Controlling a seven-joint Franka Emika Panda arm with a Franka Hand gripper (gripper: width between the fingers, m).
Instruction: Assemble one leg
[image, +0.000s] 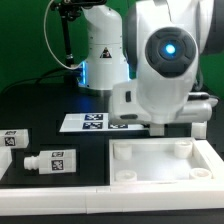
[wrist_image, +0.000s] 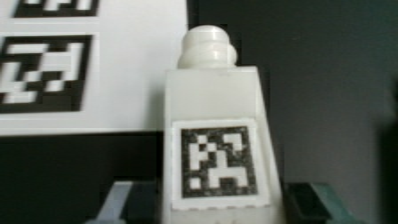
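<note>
Within gripper (wrist_image: 215, 206), one leg (wrist_image: 214, 100) pinched; on table (image: 40, 105), three loose legs (image: 15, 140) (image: 52, 160), one top (image: 160, 172).

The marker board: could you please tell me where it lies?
The marker board lies mid-table in the exterior view, behind the white top, with two loose legs toward the exterior view's left.

Held leg (wrist_image: 214, 120) between jaws, near marker board (wrist_image: 80, 100); loose leg (image: 52, 159) exterior view's left of top (image: 150, 183).

A leg (image: 15, 140) and a second leg (image: 50, 160) lie on the bench (image: 40, 110) at the exterior view's left. The marker board (image: 92, 122) lies beyond the tray-like top (image: 160, 166).
</note>
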